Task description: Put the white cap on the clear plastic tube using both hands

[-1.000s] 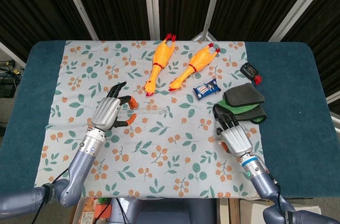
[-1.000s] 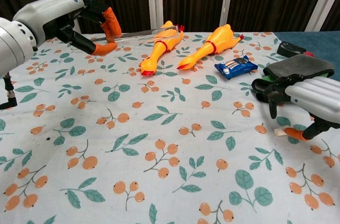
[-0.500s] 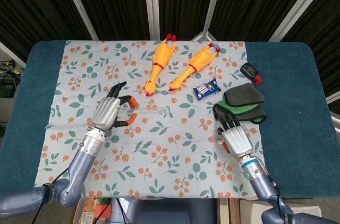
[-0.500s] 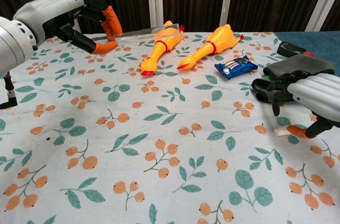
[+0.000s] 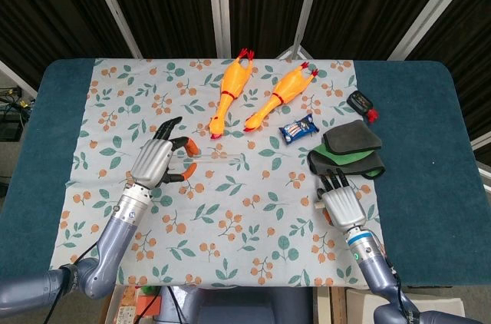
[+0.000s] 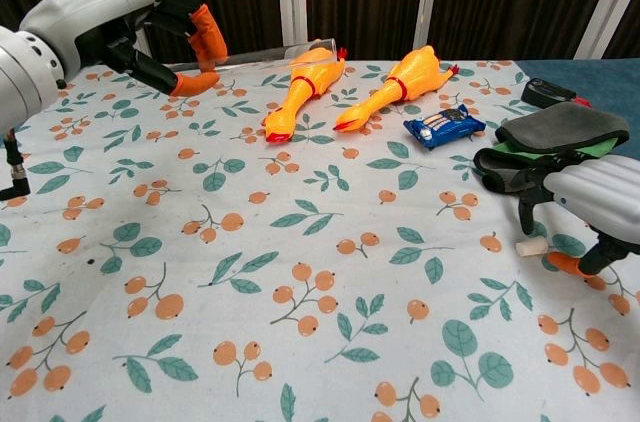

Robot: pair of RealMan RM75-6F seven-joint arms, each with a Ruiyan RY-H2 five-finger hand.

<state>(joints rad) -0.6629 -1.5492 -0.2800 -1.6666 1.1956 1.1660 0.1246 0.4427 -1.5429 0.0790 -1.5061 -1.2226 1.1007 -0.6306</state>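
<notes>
Left hand (image 6: 120,27) of mine pinches the clear plastic tube (image 6: 270,54) between orange-tipped fingers, raised over the floral tablecloth (image 6: 300,242) beside the yellow rubber chickens (image 6: 300,92); my right hand (image 6: 590,197) rests with fingers spread, empty, just beside the small white cap (image 6: 530,246) lying on that cloth.

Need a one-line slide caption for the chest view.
Left hand holds clear tube aloft; white cap lies beside right hand.

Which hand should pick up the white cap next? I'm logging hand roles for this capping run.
The right hand, probably. The white cap lies on the cloth just beside its fingertips, unheld. The left hand already holds the clear plastic tube raised, far across the table.
</notes>
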